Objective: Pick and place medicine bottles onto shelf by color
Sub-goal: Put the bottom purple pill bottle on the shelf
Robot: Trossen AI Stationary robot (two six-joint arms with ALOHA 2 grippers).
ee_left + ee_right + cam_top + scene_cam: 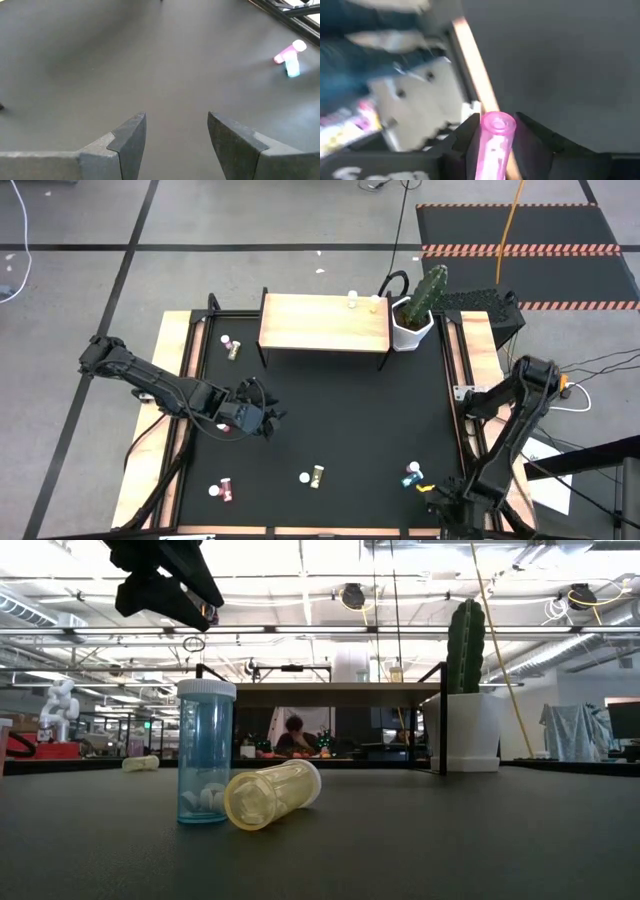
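My right gripper [496,131] is at the table's near right corner [430,490], shut on a pink medicine bottle [493,146]. A teal bottle [411,478] lies just beside it. My left gripper [176,131] hangs open above the left half of the mat [255,418] with nothing between its fingers. Near the front edge an upright teal bottle [204,755] stands next to a yellow one [272,795] lying on its side. Two bottles [352,300] [375,302] stand on the light-wood shelf [320,325]. My right gripper pinches the pink bottle's body [490,150] between its two fingers, one on each side. The bottle's round end [497,123] sticks out past the fingers toward the camera. Whether the bottle is clear of the mat does not show.
A white pot with a cactus [415,320] stands at the shelf's right end. A pink and an olive bottle [231,348] lie at the far left, and another pink one [225,492] at the near left. The table's wooden rim [470,60] runs close by my right gripper.
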